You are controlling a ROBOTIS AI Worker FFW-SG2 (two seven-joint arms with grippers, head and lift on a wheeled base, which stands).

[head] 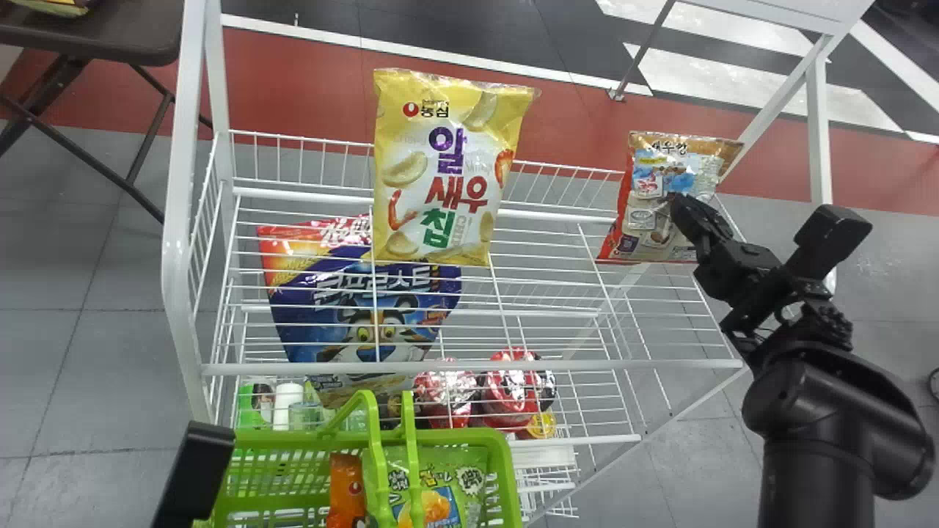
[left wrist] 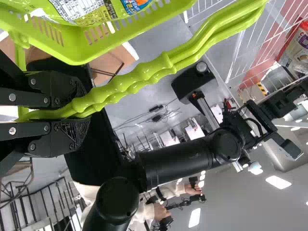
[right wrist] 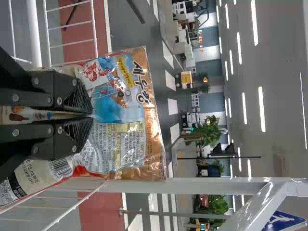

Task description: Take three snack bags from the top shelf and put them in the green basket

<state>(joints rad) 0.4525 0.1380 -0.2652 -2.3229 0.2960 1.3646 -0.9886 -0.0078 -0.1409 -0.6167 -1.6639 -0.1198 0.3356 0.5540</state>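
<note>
At the right end of the top wire shelf (head: 469,364), the right gripper (head: 676,204) meets an orange-and-red snack bag (head: 653,220). In the right wrist view its fingers (right wrist: 72,94) are pinched together on the front of that snack bag (right wrist: 118,120), the right gripper (right wrist: 89,115) being shut on it. A yellow snack bag (head: 444,176) stands at the middle of the same shelf. The left gripper (head: 194,469) is at the bottom left by the green basket (head: 279,495); in the left wrist view the left gripper (left wrist: 72,114) is closed around the basket's handles (left wrist: 144,77).
The basket holds an orange bag (head: 346,488) and a green bag (head: 447,477). On a lower shelf are a blue cereal bag (head: 359,315), red packs (head: 510,389) and small bottles (head: 287,403). White posts (head: 180,220) frame the rack, and a dark table (head: 88,33) stands back left.
</note>
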